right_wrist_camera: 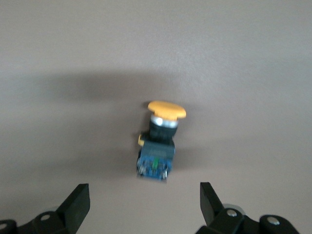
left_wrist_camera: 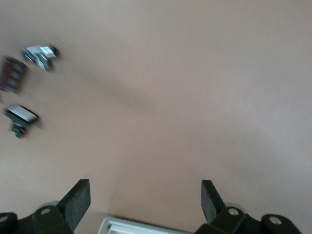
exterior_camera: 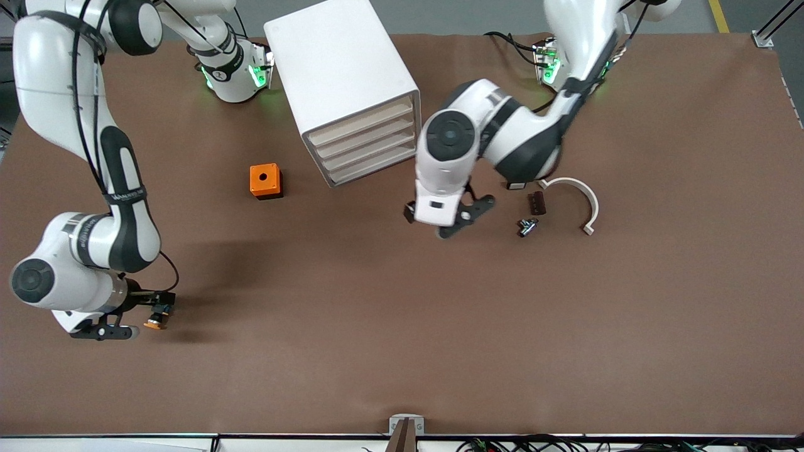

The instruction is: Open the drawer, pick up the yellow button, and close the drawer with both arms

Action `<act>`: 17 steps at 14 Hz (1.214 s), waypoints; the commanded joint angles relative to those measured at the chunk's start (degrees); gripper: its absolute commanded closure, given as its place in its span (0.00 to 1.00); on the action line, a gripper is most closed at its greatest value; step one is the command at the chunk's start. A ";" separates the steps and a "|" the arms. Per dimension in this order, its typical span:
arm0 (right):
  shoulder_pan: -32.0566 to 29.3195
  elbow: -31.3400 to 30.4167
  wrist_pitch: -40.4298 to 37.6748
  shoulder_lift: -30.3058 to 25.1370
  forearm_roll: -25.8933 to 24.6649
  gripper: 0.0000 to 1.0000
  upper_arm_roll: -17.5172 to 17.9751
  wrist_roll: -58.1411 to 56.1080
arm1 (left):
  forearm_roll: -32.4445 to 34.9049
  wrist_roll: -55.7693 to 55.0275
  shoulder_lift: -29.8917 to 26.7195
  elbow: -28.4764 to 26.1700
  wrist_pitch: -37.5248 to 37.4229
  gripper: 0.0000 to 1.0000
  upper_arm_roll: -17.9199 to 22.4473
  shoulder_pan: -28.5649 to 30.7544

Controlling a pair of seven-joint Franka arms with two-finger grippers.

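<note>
The button lies on the brown table near the right arm's end, with its orange cap, black body and blue rear end all in sight. My right gripper hangs just over it, open, and the button rests free ahead of the fingertips. The white drawer cabinet stands farther from the front camera, and its drawer fronts look pushed in. My left gripper hovers over bare table beside the cabinet, open and empty.
An orange box with a black hole sits beside the cabinet toward the right arm's end. Toward the left arm's end lie a white curved piece, a dark block, a small metal part and a black part with a white face.
</note>
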 commanded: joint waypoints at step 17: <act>-0.63 -1.51 -29.49 -28.73 0.59 0.00 0.63 -0.27 | 2.31 45.36 -24.22 -9.00 -13.14 0.00 -0.24 28.80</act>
